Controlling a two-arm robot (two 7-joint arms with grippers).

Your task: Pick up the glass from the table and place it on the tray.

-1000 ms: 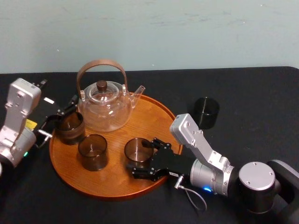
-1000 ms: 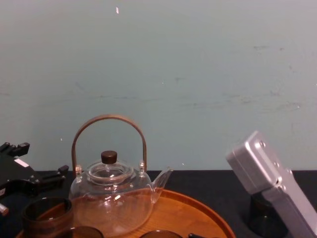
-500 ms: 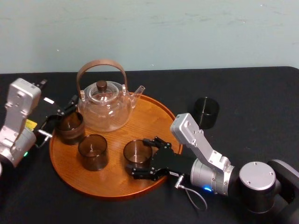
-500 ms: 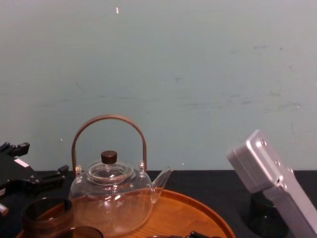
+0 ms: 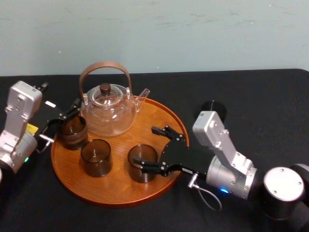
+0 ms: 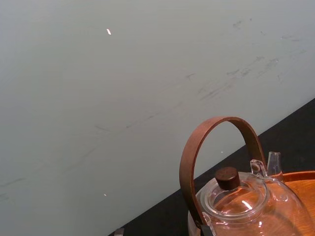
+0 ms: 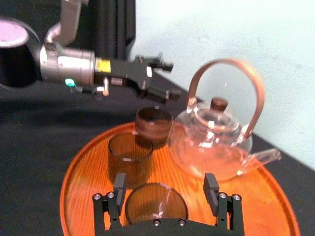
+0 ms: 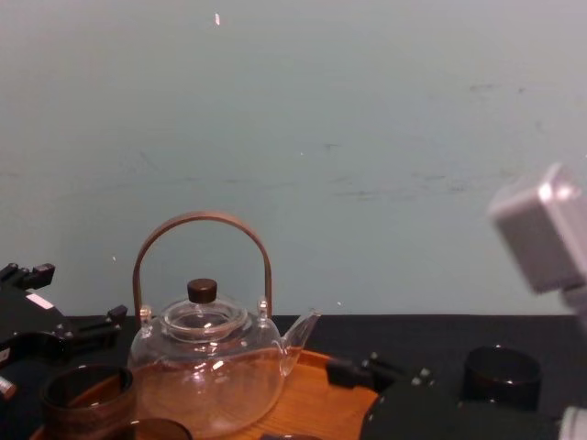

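Right pincer point(image 5: 146, 145) was spread wide open above the glass point(image 5: 142, 164), which I'd say was already down on the tray point(image 5: 154, 116), so only backing off looked left. Left pincer point(image 5: 60, 121), open too, sat by the tray's left rim. One dark glass point(image 5: 212, 107) stood out on the tabletop point(image 5: 260, 106).

Right claw point(image 5: 147, 146) spread wide over glass point(image 5: 140, 177) standing on tray point(image 5: 116, 194); left claw point(image 5: 60, 123) at tray's left edge.
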